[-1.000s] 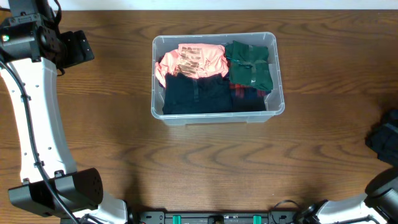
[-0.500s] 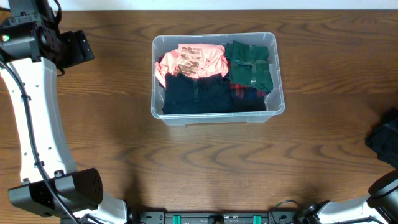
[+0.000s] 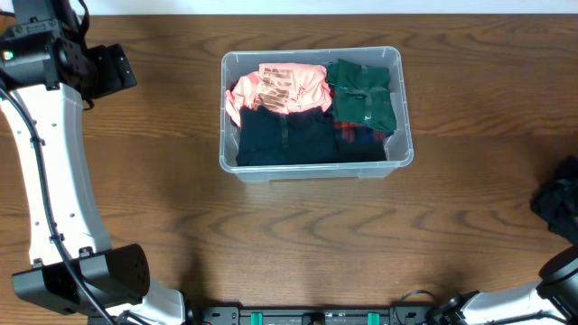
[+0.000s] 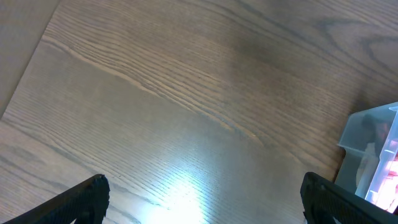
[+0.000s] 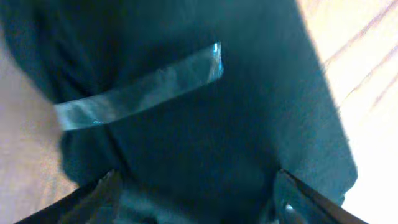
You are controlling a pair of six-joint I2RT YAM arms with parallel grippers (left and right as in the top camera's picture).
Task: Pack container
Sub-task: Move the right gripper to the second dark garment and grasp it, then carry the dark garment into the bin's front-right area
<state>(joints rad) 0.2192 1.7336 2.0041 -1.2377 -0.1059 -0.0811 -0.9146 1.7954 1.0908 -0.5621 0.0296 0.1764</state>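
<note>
The container (image 3: 228, 108), a clear plastic bin, stands at the table's middle back. It holds a pink garment (image 3: 280, 86), a dark navy one (image 3: 287, 137) and a green one (image 3: 363, 95). One corner of the container shows in the left wrist view (image 4: 367, 146). My left gripper (image 4: 202, 200) is open and empty above bare table, far left of the container (image 3: 113, 70). My right gripper (image 5: 196, 205) is open, close over a dark teal garment (image 5: 186, 124) with a shiny grey strip (image 5: 137, 93). That garment lies at the table's right edge (image 3: 558, 203).
The brown wooden table (image 3: 289, 244) stretches around the container. The white left arm (image 3: 54, 162) runs down the left side. Part of the right arm (image 3: 564, 271) shows at the bottom right corner.
The right arm at the bottom right has lowered toward the table. The left arm, the container and its clothes have not moved.
</note>
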